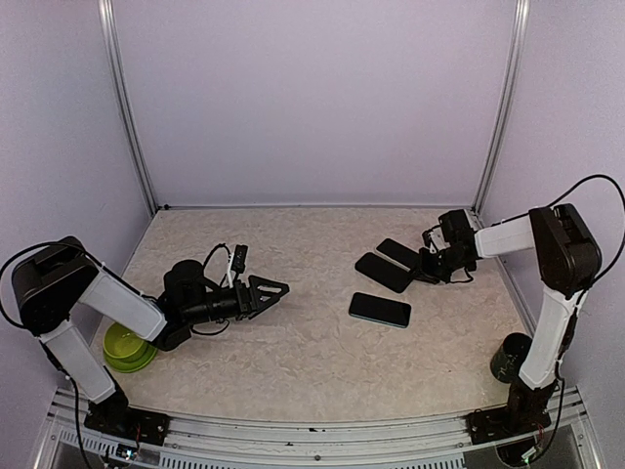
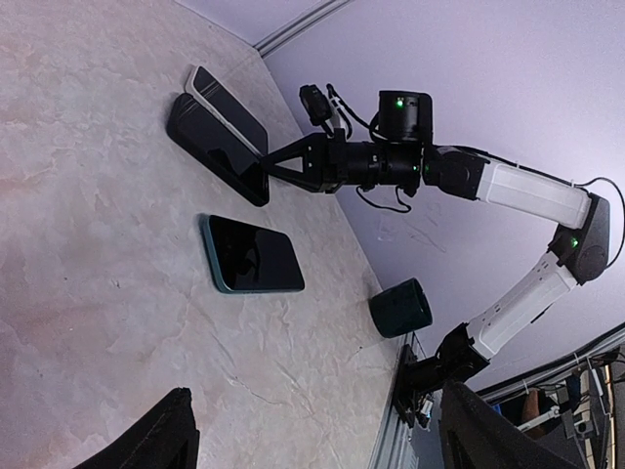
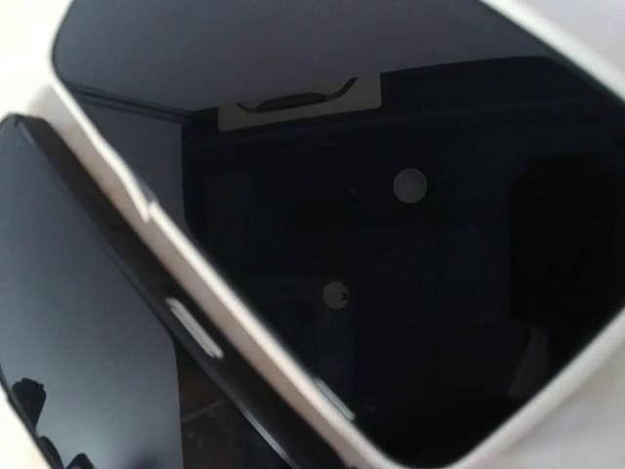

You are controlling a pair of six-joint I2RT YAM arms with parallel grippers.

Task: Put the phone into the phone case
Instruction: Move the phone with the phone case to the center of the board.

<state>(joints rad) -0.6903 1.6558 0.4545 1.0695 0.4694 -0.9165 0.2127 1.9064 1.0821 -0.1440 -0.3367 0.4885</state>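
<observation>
Phone (image 1: 380, 310): flat, right of tabletop centre. Phone case (image 1: 398, 254): toward far right corner; right gripper (image 1: 425, 266) at its edge, clamp cannot be told. Left gripper (image 1: 269, 291): apart. Recommended: seat case level, opening upward.

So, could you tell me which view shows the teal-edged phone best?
The left wrist view: the teal-edged phone lies whole, unobstructed and largest there. The top external view shows it whole but small. The right wrist view does not show it.

Right hand (image 1: 431, 266) sits at two dark slabs (image 1: 384, 272), phone (image 1: 380, 310) nearby.
</observation>
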